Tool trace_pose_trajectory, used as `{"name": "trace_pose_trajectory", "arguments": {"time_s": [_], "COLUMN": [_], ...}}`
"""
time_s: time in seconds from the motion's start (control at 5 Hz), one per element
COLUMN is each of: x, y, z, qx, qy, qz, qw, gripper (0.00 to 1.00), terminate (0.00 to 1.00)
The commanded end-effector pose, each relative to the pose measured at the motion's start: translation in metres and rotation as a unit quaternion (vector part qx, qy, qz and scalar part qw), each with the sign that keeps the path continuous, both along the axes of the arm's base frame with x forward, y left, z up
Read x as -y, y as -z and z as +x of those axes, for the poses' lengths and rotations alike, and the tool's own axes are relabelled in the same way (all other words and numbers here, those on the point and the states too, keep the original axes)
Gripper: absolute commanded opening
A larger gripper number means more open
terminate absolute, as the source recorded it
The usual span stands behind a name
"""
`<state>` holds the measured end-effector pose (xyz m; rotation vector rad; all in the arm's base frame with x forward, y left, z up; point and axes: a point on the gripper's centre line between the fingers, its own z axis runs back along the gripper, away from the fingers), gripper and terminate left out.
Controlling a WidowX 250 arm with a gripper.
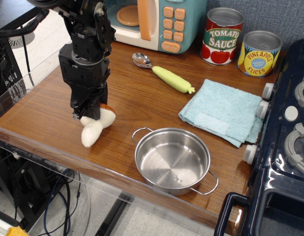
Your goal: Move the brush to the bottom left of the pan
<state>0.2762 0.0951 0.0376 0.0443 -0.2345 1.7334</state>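
The brush is a cream-white mushroom-shaped object with a brown-topped cap. It hangs tilted at the wooden counter's front left, its stem end at or just above the surface, left of the pan. My black gripper is shut on the brush's cap end from above. The pan is a shiny steel pot with two wire loop handles, standing near the counter's front edge, a short way right of the brush.
A metal spoon with a yellow-green handle lies behind the pan. A light blue cloth lies to the right. Tomato sauce can, pineapple can and toy microwave stand at the back. A toy stove borders the right side.
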Motion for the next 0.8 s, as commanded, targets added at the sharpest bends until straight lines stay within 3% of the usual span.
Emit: {"name": "trace_pose_trajectory", "arguments": {"time_s": [0.0, 0.4, 0.6], "x": [-0.007, -0.003, -0.001], "y": [-0.010, -0.035, -0.069], "z": [-0.003, 0.004, 0.008], "qx": [0.005, 0.009, 0.043], "qy": [-0.014, -0.005, -0.003], "qz": [0.007, 0.017, 0.004], "qw": [0.9999, 0.9998, 0.9991], "gripper": [1.00, 1.00, 1.00], "terminate": [0.00, 0.00, 0.00]}}
